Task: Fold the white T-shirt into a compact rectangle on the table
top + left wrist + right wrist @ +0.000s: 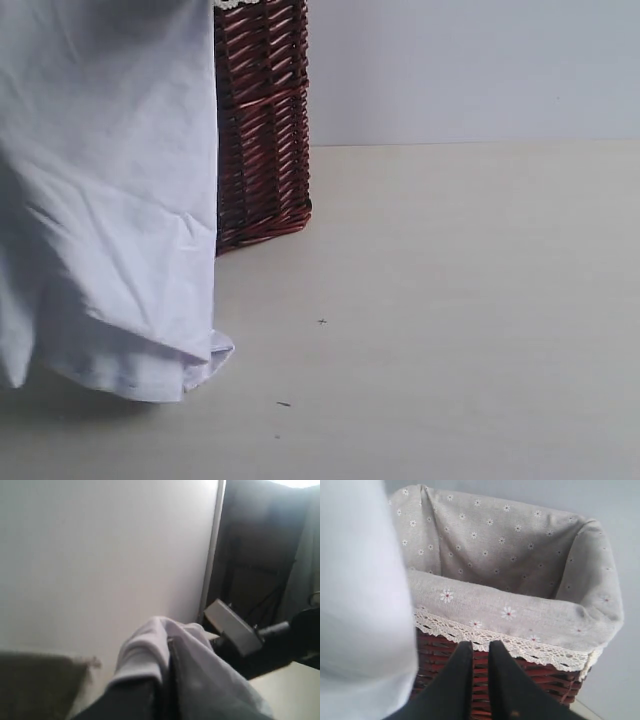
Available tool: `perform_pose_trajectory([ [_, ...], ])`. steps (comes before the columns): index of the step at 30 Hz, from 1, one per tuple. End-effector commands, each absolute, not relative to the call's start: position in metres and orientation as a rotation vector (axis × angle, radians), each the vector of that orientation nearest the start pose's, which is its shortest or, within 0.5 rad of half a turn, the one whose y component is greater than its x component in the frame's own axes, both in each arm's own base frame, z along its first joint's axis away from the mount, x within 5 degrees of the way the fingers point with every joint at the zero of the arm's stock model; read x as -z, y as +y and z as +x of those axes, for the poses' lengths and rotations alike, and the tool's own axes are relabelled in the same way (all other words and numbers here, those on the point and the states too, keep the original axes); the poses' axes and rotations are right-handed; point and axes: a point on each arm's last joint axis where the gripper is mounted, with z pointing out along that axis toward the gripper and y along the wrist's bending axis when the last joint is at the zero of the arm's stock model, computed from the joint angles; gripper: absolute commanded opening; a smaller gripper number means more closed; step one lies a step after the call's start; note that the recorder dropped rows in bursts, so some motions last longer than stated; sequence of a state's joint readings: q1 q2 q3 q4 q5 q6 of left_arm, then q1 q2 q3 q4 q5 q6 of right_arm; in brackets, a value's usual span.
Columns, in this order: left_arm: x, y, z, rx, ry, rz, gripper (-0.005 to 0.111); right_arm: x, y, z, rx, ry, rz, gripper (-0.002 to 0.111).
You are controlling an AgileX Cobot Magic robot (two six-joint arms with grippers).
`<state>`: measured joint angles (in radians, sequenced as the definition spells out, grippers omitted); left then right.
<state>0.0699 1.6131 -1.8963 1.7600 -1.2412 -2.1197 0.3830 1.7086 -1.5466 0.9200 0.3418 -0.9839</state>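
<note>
- T-shirt [100,200]: white cloth hanging in loose folds on the left of the exterior view. It fills that side from the top edge down to a hem low over the table [450,300].
- Hem: the lower edge curls under, with 1 turned corner at its right end. A soft shadow lies on the table beneath it. Whether the hem touches the surface cannot be told.
- Left gripper [167,680]: dark fingers closed on a bunch of the T-shirt [145,645], which wraps over and around the tips. It holds the cloth up in front of a pale wall.
- Right gripper [480,650]: 2 dark fingers [457,680] stand nearly together, with only a narrow slit between them and nothing in it. The gripper hangs beside the T-shirt [360,605] and points at the basket [545,675].
- Basket [262,120]: dark brown wicker, standing on the table directly behind the T-shirt, which hides its left part in the exterior view.
- Lining [510,555]: grey cloth with small white daisies, folded out over the basket rim and trimmed with white lace.
- Table: pale cream, with 2 small dark specks [322,322] to the right of the hem.
- Wall [470,70]: plain light grey, behind the table.
</note>
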Motion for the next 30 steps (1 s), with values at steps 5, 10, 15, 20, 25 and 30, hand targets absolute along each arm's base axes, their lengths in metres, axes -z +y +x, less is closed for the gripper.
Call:
perform_pose_trajectory([
  [5,-0.423,-0.064,0.299,1.031,1.671,0.773,0.0,-0.383,0.176,0.37,-0.448,1.75,-0.627,0.014],
  [10,-0.375,-0.064,0.29,1.067,1.758,0.768,0.0,-0.385,0.176,0.368,-0.473,1.761,-0.613,0.014],
  [15,-0.342,-0.054,0.304,0.874,1.848,0.609,0.0,-0.386,0.177,0.363,-0.499,1.774,-0.652,0.014],
  [20,-0.34,-0.04,0.319,0.646,1.861,0.477,0.0,-0.385,0.178,0.362,-0.502,1.779,-0.661,0.014],
  [25,-0.351,-0.031,0.342,0.532,1.831,0.423,0.0,-0.383,0.179,0.36,-0.508,1.793,-0.699,0.014],
  [30,-0.342,-0.03,0.37,0.564,1.857,0.39,0.0,-0.38,0.181,0.357,-0.537,1.815,-0.741,0.014],
])
